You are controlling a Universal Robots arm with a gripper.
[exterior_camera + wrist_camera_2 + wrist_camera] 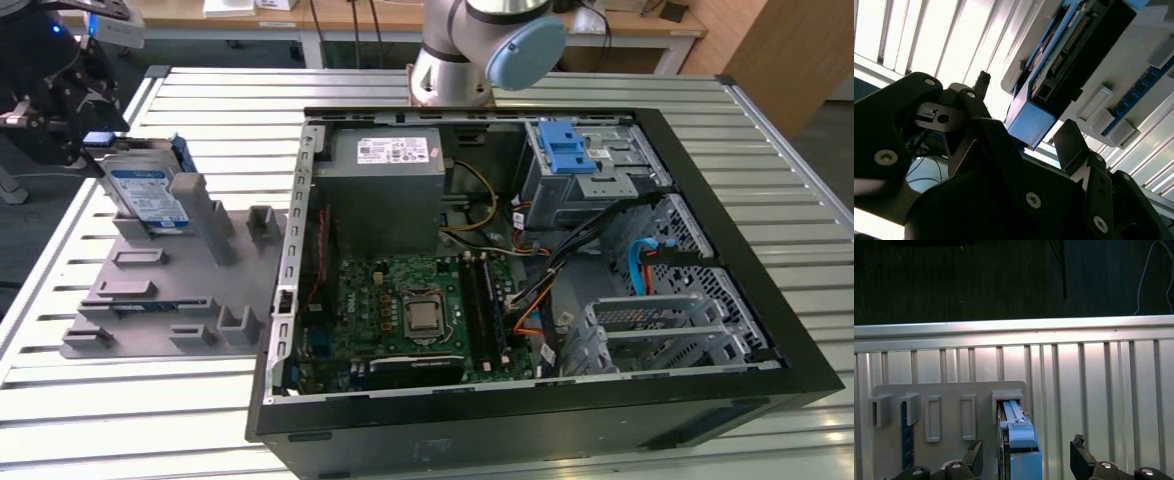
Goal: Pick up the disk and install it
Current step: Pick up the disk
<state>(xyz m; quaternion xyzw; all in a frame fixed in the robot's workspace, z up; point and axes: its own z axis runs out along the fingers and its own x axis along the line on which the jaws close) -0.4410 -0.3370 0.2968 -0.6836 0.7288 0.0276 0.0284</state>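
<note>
The disk (pixel 144 193), silver with a white-and-blue label and a blue bracket, stands on edge in a slot of the grey holder plate (pixel 160 290) at the exterior view's left. My gripper (pixel 96 148) hangs at the disk's upper end. In both wrist views its black fingers (pixel 975 452) stand apart on either side of the disk's blue bracket (pixel 1020 437), with gaps between pads and disk. The same blue corner (pixel 1029 122) sits between the fingers (pixel 1070 140), so the gripper (pixel 1026 107) is open around the disk, not clamped on it.
An open computer case (pixel 747 300) fills the middle and right, with the grey power-supply box (pixel 394 190), a metal cage with a blue latch (pixel 577 158) and the motherboard (pixel 414 310). The arm's base (pixel 467 50) stands behind it. The slatted table's edge (pixel 1014 330) lies just beyond the holder.
</note>
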